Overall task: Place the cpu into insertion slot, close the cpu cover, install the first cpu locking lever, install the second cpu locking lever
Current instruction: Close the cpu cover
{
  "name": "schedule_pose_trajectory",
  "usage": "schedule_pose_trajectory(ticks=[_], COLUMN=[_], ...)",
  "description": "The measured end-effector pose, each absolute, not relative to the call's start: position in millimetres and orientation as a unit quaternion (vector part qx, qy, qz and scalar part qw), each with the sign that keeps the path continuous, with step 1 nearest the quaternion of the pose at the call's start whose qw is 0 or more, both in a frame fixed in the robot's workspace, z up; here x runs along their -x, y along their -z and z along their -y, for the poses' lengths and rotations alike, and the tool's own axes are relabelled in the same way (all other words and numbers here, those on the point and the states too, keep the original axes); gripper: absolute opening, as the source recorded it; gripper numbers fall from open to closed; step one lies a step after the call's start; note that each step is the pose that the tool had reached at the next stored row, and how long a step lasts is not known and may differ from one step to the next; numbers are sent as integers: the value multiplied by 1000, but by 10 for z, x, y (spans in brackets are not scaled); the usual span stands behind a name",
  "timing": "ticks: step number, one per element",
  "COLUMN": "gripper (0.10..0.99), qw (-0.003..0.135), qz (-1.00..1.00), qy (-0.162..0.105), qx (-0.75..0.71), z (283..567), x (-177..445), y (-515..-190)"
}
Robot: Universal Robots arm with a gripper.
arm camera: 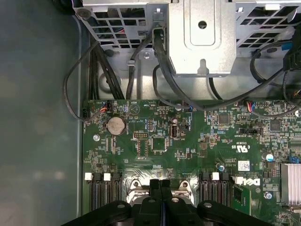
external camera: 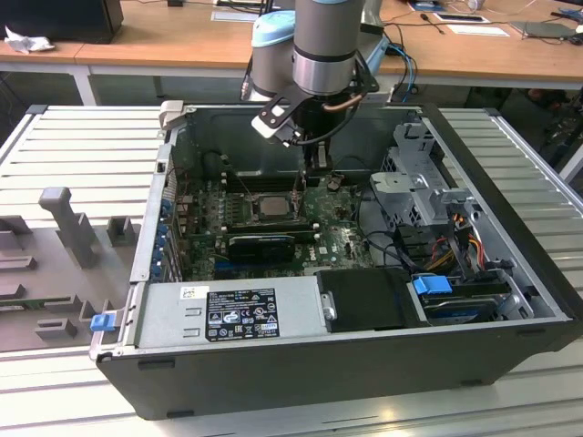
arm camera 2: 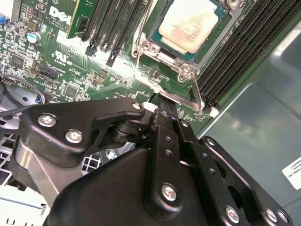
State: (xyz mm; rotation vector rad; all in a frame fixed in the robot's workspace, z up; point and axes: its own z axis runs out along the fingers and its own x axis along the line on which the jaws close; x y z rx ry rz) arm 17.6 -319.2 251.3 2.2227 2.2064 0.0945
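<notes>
The cpu (arm camera 2: 195,23), a pale silvery square, lies flat in its insertion slot, which is mostly hidden beneath it. The cpu cover (arm camera 2: 164,56), a silver frame, lies down around the chip. One thin locking lever (arm camera 2: 138,52) runs along one side of the socket and a second lever (arm camera 2: 197,90) along the other. My gripper (arm camera 2: 158,98) is shut, with its tips at the bent silver end of the second lever beside the socket. In the exterior view the gripper (external camera: 314,175) hangs inside the case just behind the cpu (external camera: 273,205). In the first wrist view the fingers (arm camera: 155,193) press together.
Long black memory slots (arm camera 2: 235,52) flank the socket on both sides. A black finned block (external camera: 262,244) sits in front of it. A metal drive cage (arm camera: 202,37) with black cables (arm camera: 164,75) stands to the right of the gripper. The case walls (external camera: 155,209) enclose the board.
</notes>
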Motion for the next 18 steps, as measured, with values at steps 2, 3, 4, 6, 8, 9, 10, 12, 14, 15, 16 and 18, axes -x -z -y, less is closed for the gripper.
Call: schedule_pose_trajectory(ticks=[2,3,4,6,8,9,10,12,14,15,16,18], gripper=[106,106,106,106,106,106,106,106,106,106,106,106], qw=[4,4,4,4,4,4,4,4,4,4,4,4], qz=[-704,-704,-704,-704,-704,-704,-704,-704,-704,-704,-704,-704], qy=[-30,-30,-30,-30,-30,-30,-30,-30,-30,-30,-30,-30], qx=[-709,-709,-709,-709,-709,-709,-709,-709,-709,-709,-709,-709], z=[3192,3192,3191,3192,3192,3192,3192,3191,3191,3191,3191,3191], x=[-172,-170,-167,-162,-156,-154,-153,-148,-144,-142,-139,-135], y=[-2513,-2513,-2513,-2513,-2513,-2513,-2513,-2513,-2513,-2512,-2513,-2513])
